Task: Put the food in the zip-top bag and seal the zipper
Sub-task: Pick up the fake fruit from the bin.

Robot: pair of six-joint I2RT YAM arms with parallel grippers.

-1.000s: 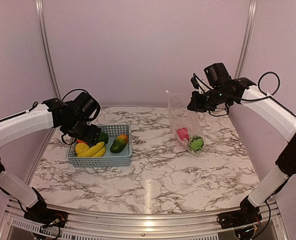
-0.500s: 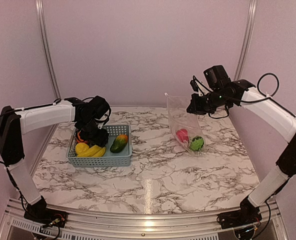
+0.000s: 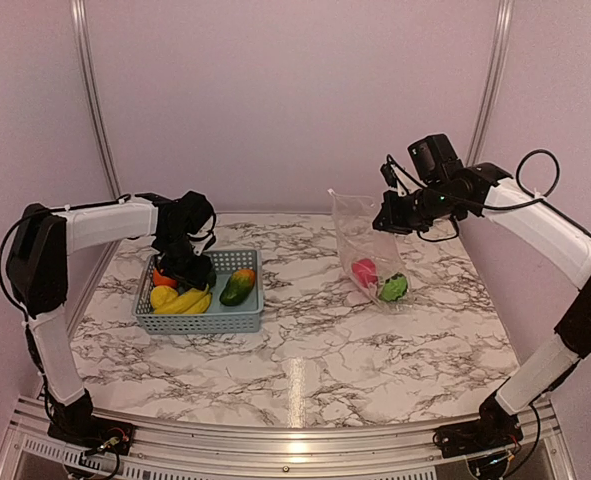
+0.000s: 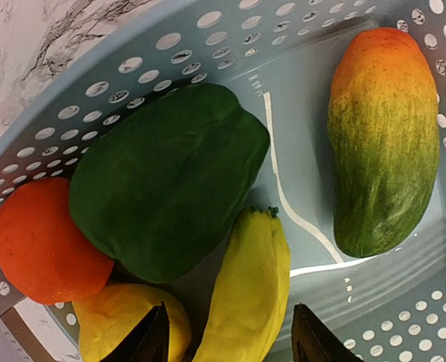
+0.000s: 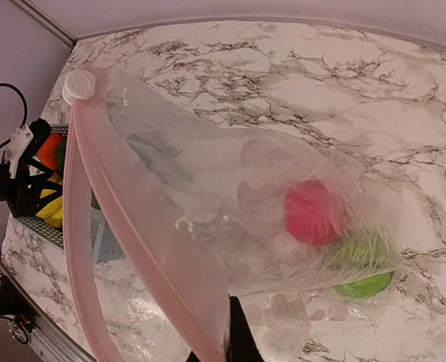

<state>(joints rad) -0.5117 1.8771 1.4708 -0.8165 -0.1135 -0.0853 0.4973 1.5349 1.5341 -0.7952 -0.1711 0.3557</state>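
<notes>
My left gripper [image 4: 234,341] hangs low inside the grey-blue basket [image 3: 203,321]. It is open, with its two fingers on either side of the yellow banana [image 4: 247,290] and gaps showing on both sides. Beside the banana lie a green pepper [image 4: 162,173], an orange [image 4: 43,241], a lemon [image 4: 121,324] and a green-orange mango [image 4: 381,136]. My right gripper [image 5: 232,341] is shut on the mouth edge of the zip-top bag [image 5: 207,188] and holds it up at the back right. The pink zipper [image 5: 128,215] is apart. A red apple [image 5: 313,211] and a green lettuce [image 5: 366,268] lie inside the bag.
The basket stands at the left of the marble table [image 3: 315,350], the bag's bottom rests on it at the right [image 3: 380,280]. A white slider [image 5: 79,84] sits at the zipper's far end. Purple walls close in the back and sides.
My left arm has swung further over the basket and dropped down over the banana, its jaws narrowing. The right gripper has shifted the bag's mouth slightly.
</notes>
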